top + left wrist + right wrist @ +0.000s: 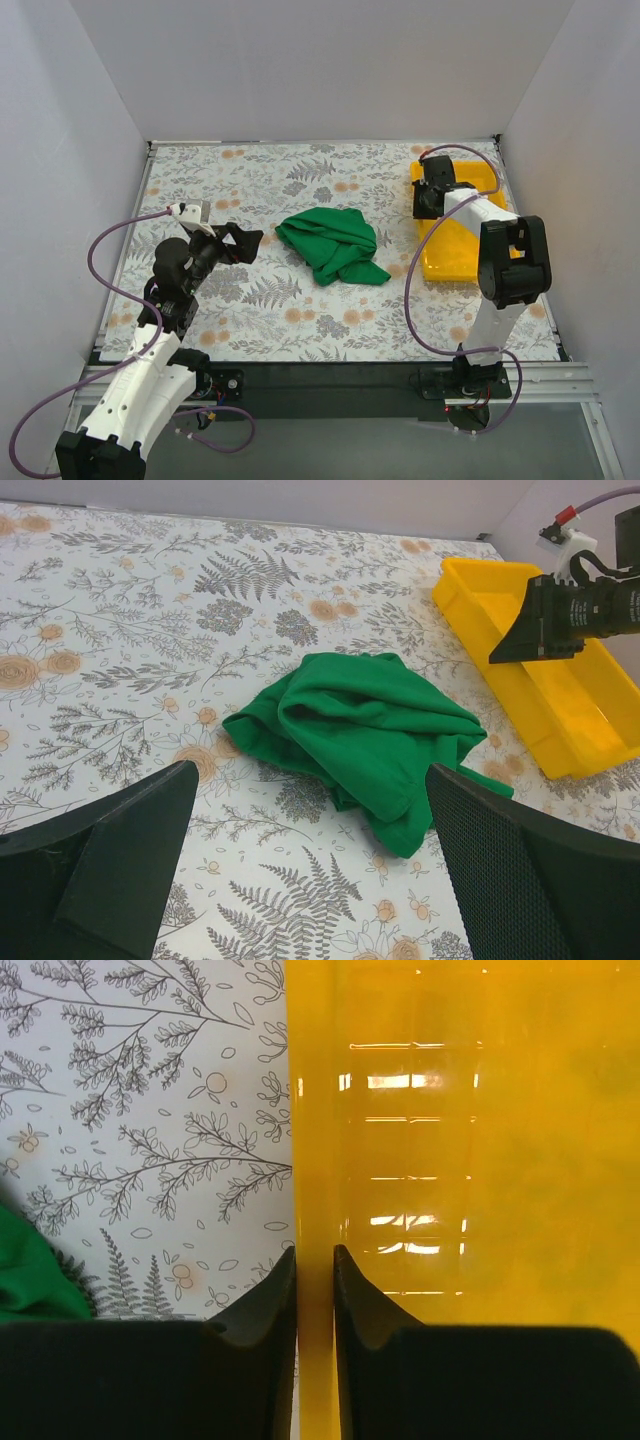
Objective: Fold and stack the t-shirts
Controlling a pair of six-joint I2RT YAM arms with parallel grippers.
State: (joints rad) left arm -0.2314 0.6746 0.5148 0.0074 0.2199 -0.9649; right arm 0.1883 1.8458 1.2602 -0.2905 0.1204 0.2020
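The green t-shirt (333, 245) lies crumpled in a heap at the middle of the floral table; it also shows in the left wrist view (370, 730) and at the left edge of the right wrist view (25, 1280). No neck label shows. My left gripper (243, 243) is open and empty, just left of the shirt and apart from it; its jaws stand wide in its own view (310, 880). My right gripper (428, 200) is shut on the left rim of the yellow tray (455, 262), one finger on each side of the wall (314, 1260).
The yellow tray (560, 710) stands at the right of the table near the back and holds nothing visible. White walls enclose the table on three sides. A black rail runs along the near edge.
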